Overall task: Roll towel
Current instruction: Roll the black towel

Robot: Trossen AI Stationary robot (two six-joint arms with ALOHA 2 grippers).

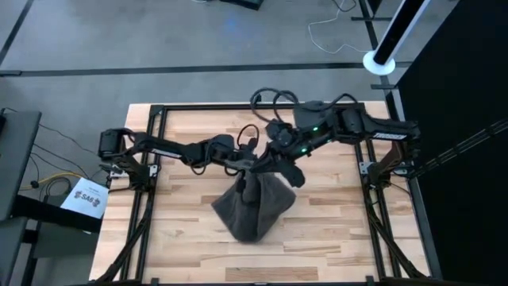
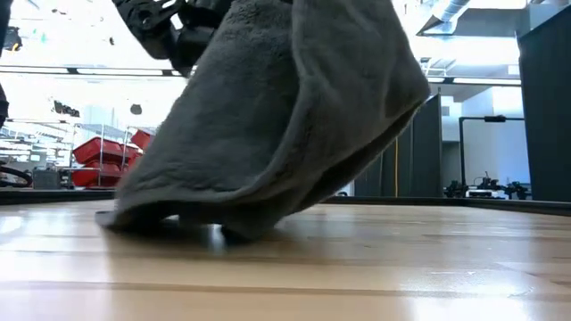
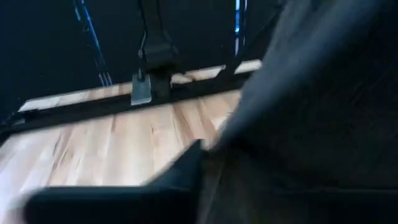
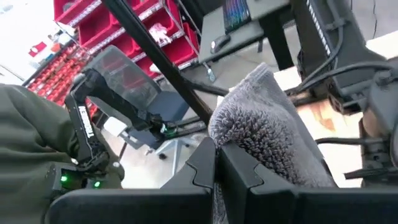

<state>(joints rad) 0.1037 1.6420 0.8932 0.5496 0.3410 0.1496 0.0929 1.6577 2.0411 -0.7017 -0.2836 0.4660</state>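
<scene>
The dark grey towel (image 1: pixel 251 210) hangs bunched over the middle of the wooden table, its top gathered where both grippers meet. Its lower part (image 2: pixel 169 217) rests spread on the tabletop. My left gripper (image 1: pixel 247 166) reaches in from the table's left and my right gripper (image 1: pixel 267 165) from the right; both are at the towel's raised top. In the right wrist view the fingers are shut on a fold of the towel (image 4: pixel 267 124). In the left wrist view the towel (image 3: pixel 311 118) drapes over the gripper (image 3: pixel 202 152). My left gripper has the towel's raised top (image 3: pixel 217 146) against its finger (image 3: pixel 124 196). The cloth covers the other finger and the place of contact, so the kind of hold does not show. My right gripper pinches a thin fold at the towel's upper edge (image 4: pixel 231 138) between its two fingers. The cloth stands up past the fingertips. The towel hangs below the hold with its lower end on the table.
Black frame rails (image 1: pixel 151 159) run along the table's left, right and far sides. A white sheet (image 1: pixel 89 196) lies off the left edge. Bare wood (image 1: pixel 333 238) lies toward the near edge on either side of the towel.
</scene>
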